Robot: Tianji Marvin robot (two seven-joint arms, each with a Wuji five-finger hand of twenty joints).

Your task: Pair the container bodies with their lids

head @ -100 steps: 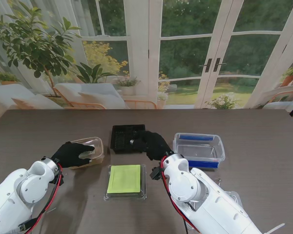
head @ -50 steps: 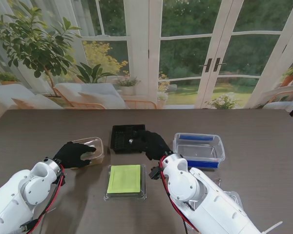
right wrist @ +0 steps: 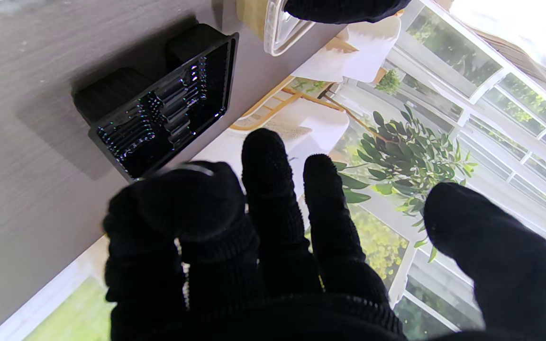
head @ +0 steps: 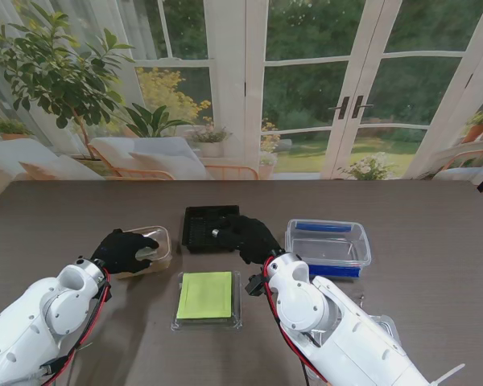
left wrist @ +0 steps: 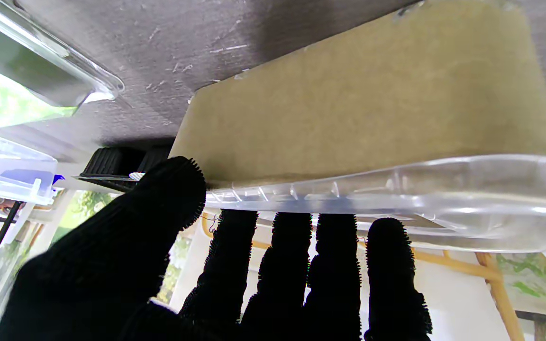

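Left robot hand [head: 125,248]: open at the tan container [head: 155,246]; thumb outside its wall, fingers [left wrist: 334,265] over the rim
Right robot hand [head: 251,236]: fingers apart, empty, at the black tray [head: 203,226]
Count: one tan container; one black tray; one green-lidded box [head: 207,297]; one clear bin [head: 328,247]

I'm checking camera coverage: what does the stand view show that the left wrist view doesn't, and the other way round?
Only the stand view shows the right hand beside the black tray. Only the left wrist view shows the left hand's fingers over the rim of the tan-bottomed clear container, thumb against its side. Both show the left hand at that container, the green-lidded container, the blue-clipped clear box and the table.
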